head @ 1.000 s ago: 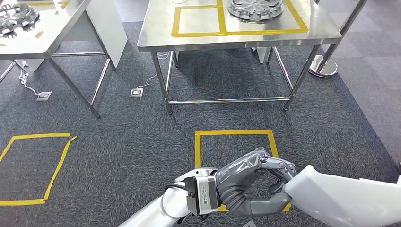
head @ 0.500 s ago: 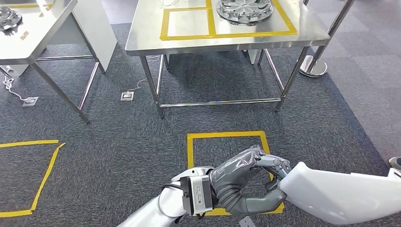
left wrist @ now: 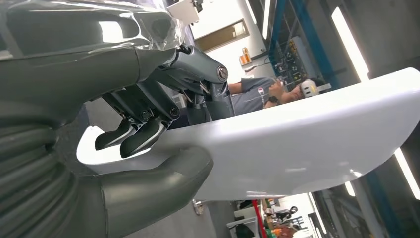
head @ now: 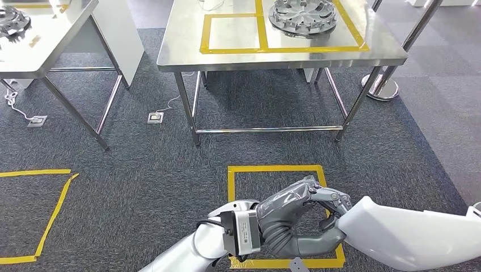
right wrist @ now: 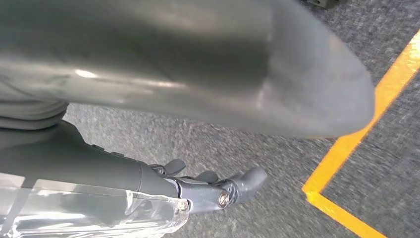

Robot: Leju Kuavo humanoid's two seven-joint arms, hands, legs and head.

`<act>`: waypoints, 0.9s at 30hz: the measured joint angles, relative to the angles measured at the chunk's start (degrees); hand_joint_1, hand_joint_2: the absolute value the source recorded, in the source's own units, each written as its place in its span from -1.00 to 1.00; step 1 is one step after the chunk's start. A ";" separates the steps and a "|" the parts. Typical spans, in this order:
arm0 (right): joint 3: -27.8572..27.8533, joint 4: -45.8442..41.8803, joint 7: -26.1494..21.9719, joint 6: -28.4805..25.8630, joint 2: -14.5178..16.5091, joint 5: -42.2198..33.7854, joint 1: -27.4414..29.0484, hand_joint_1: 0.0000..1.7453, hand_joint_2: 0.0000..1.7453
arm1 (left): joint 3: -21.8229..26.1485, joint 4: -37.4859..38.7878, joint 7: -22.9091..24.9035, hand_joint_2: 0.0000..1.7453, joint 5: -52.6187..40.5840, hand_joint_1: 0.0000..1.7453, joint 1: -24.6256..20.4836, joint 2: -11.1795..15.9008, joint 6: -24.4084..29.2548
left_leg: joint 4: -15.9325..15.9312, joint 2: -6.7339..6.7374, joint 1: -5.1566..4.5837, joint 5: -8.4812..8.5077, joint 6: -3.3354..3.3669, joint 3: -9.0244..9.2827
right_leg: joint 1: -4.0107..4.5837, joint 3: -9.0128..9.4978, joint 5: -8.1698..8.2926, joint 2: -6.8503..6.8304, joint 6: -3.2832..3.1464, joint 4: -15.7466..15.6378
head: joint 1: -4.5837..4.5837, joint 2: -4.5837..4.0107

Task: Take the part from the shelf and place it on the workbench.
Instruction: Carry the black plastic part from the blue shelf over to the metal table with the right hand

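Observation:
The part is a long white moulded panel, low on the right of the head view. My left hand grips its near end, dark fingers over the top edge and thumb beneath. The left wrist view shows the same grip on the white panel, with the fingertips hooked over its rim. In the right wrist view my right hand hangs over the carpet, its thick thumb and its fingers apart with only floor between them. The workbench is the steel table ahead, marked with yellow tape squares.
A round metal disc lies in the workbench's right taped square. A second steel table stands at the left. A yellow floor square lies just before me, and a stanchion base by the bench's right leg. A person stands behind.
The whole view has shifted as the camera moved: the workbench and floor markings slid slightly in the picture. My left hand's grip on the panel is unchanged.

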 joint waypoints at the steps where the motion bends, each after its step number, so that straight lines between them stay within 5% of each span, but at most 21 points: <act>1: 0.01 0.01 0.06 0.01 -0.01 0.04 -0.04 -1.00 -1.00 | -0.08 0.01 -0.04 1.00 0.01 1.00 -0.07 -0.01 0.02 | -0.04 -0.01 -0.02 -0.22 -0.18 0.04 | 0.05 0.07 -0.14 0.07 -0.40 -0.15 | -0.03 0.00; 4: 0.03 0.01 0.30 -0.03 0.00 0.15 -0.15 -1.00 -1.00 | -0.30 0.01 -0.18 1.00 0.01 1.00 -0.30 -0.07 0.03 | 1.87 0.08 0.21 -1.62 -1.15 -0.69 | -0.41 0.76 -0.78 0.09 -1.35 -0.32 | -0.19 -0.01; 8: 0.09 0.02 0.65 -0.08 0.08 0.35 -0.18 -1.00 -1.00 | -0.48 0.16 -0.26 1.00 0.08 1.00 -0.43 -0.07 0.04 | 15.68 0.17 1.41 -5.74 -2.69 -9.26 | -0.86 2.37 -2.26 0.00 -1.65 -0.38 | -0.55 0.00; 10: 0.09 0.03 0.76 -0.08 0.08 0.45 -0.13 -1.00 -1.00 | -0.57 0.33 -0.27 1.00 0.09 1.00 -0.44 -0.07 0.05 | 16.16 0.22 1.86 -3.21 -2.85 -11.21 | -1.03 3.62 -3.22 0.09 -1.38 -0.39 | -0.56 0.00; 12: 0.10 0.03 0.79 -0.08 0.16 0.52 -0.13 -1.00 -1.00 | -0.74 0.39 -0.31 1.00 0.10 1.00 -0.50 -0.08 0.11 | 8.87 0.30 1.99 2.43 -2.63 -9.10 | -1.18 5.08 -4.30 0.23 -1.00 -0.50 | -0.61 -0.01; 14: 0.10 0.03 0.79 -0.09 0.27 0.57 -0.24 -1.00 -1.00 | -0.97 0.42 -0.38 1.00 0.14 1.00 -0.61 -0.10 0.25 | 2.64 0.38 1.71 5.01 -2.25 -6.37 | -1.12 6.08 -5.23 0.33 -0.31 -0.86 | -0.73 -0.02; 17: 0.10 0.04 0.79 -0.10 0.32 0.66 -0.36 -1.00 -1.00 | -1.20 0.44 -0.44 1.00 0.20 1.00 -0.74 -0.21 0.44 | 0.85 0.23 1.46 4.23 -1.60 -4.99 | -1.11 7.08 -5.23 0.24 0.91 -1.21 | -0.81 -0.01; 19: 0.11 0.05 0.74 -0.10 0.32 0.68 -0.47 -1.00 -1.00 | -1.26 0.44 -0.48 1.00 0.24 1.00 -0.89 -0.30 0.51 | 0.34 0.13 1.63 3.82 -0.89 -4.04 | -1.16 6.02 -5.23 0.01 1.28 1.21 | -0.61 0.00; 24: 0.11 0.07 0.66 -0.10 0.14 0.69 -0.33 -1.00 -1.00 | -1.68 0.60 -0.51 1.00 0.27 1.00 -1.27 -0.34 0.55 | 0.06 -0.03 1.13 1.79 0.50 -1.57 | -0.70 -4.26 -10.26 -0.14 1.23 15.54 | -0.01 0.00; 25: 0.11 0.07 0.66 -0.10 0.09 0.69 -0.27 -1.00 -1.00 | -1.75 0.67 -0.51 1.00 0.27 1.00 -1.29 -0.34 0.55 | 0.06 -0.13 1.02 1.25 0.52 -0.86 | -0.57 -4.92 -9.61 -0.14 1.12 14.88 | 0.00 -0.01; 27: 0.13 0.07 0.66 -0.10 0.03 0.69 -0.22 -1.00 -1.00 | -1.86 0.74 -0.51 1.00 0.28 1.00 -1.35 -0.36 0.55 | 0.06 -0.22 0.93 -0.01 0.35 0.80 | -0.34 -3.68 -4.93 -0.14 0.71 8.42 | 0.08 -0.01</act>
